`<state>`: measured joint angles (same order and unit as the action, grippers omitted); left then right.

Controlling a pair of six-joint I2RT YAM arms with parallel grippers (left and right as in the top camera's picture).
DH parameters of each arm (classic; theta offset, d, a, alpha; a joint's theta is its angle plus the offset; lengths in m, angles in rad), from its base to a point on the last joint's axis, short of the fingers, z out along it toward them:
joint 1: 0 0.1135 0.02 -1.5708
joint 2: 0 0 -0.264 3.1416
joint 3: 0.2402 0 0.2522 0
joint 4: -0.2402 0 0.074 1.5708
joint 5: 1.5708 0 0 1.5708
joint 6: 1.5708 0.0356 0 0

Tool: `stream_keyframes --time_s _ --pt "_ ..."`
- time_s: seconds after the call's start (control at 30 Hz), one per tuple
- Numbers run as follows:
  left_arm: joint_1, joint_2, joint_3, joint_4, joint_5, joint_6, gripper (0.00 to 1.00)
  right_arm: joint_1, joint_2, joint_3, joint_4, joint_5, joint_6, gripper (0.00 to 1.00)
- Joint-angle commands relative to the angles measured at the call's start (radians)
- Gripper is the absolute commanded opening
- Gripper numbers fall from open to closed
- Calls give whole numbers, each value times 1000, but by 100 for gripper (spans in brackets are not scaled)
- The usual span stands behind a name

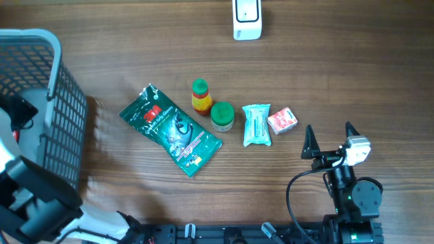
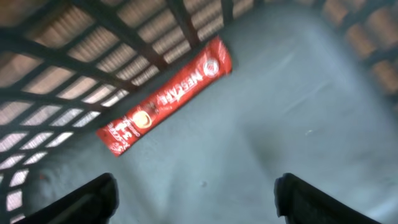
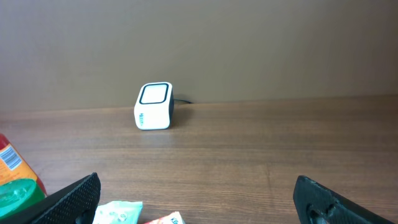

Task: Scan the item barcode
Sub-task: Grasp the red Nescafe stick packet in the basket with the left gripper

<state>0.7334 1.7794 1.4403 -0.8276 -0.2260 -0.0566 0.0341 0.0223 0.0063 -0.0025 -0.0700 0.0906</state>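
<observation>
The white barcode scanner (image 1: 247, 19) stands at the table's far edge and also shows in the right wrist view (image 3: 153, 106). In the left wrist view a red Nescafe sachet (image 2: 165, 96) lies flat on the basket floor by the mesh wall. My left gripper (image 2: 196, 199) hangs open above that floor, its fingers wide apart and nothing between them. My right gripper (image 1: 330, 141) stands open near the table's front right, empty, facing the scanner. Just left of it lie a small red-and-white packet (image 1: 282, 120) and a teal packet (image 1: 257, 125).
A grey mesh basket (image 1: 41, 102) stands at the left edge, with my left arm (image 1: 34, 196) reaching into it. In the table's middle lie a green foil pouch (image 1: 169, 129), a small red-and-yellow bottle (image 1: 201, 96) and a green-lidded jar (image 1: 222, 116).
</observation>
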Motion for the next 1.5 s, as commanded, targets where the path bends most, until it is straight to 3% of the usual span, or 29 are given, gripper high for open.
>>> stream_keyframes --time_s 0.0,0.13,0.17,0.2,0.27,0.3,0.5,0.63,0.7,0.83,0.93,1.03,1.13,1.47 --pt "5 46 -9 8 -50 109 77 4 0 -1 3 10 17 100" --pt "5 71 -10 56 -128 109 85 4 0 -1 3 10 17 100" --pt "5 71 -10 65 -142 109 80 4 0 -1 3 10 17 100" --pt "5 71 -10 75 -154 109 66 4 0 -1 3 10 16 100" --pt "5 71 -10 59 -154 109 6 4 0 -1 3 10 17 100" --pt "4 71 -10 45 -153 109 4 4 0 -1 3 10 17 100" --pt "-23 70 -10 -46 -264 100 4 4 0 -1 3 10 17 100" --pt "-97 70 -10 -72 -536 52 4 4 0 -1 3 10 17 99" --pt "-146 71 -10 -66 -670 104 4 4 0 -1 3 10 16 100" --pt "-145 71 -10 -39 -651 177 4 4 0 -1 3 10 17 100" --pt "-95 81 -10 -10 -482 190 4 4 0 -1 3 10 17 100" --pt "-67 114 -11 6 -365 328 4 4 0 -1 3 10 17 100" --pt "-66 175 -15 74 -396 444 4 4 0 -1 3 10 17 100" --pt "-61 332 -15 278 -485 627 4 4 0 -1 3 10 16 100"
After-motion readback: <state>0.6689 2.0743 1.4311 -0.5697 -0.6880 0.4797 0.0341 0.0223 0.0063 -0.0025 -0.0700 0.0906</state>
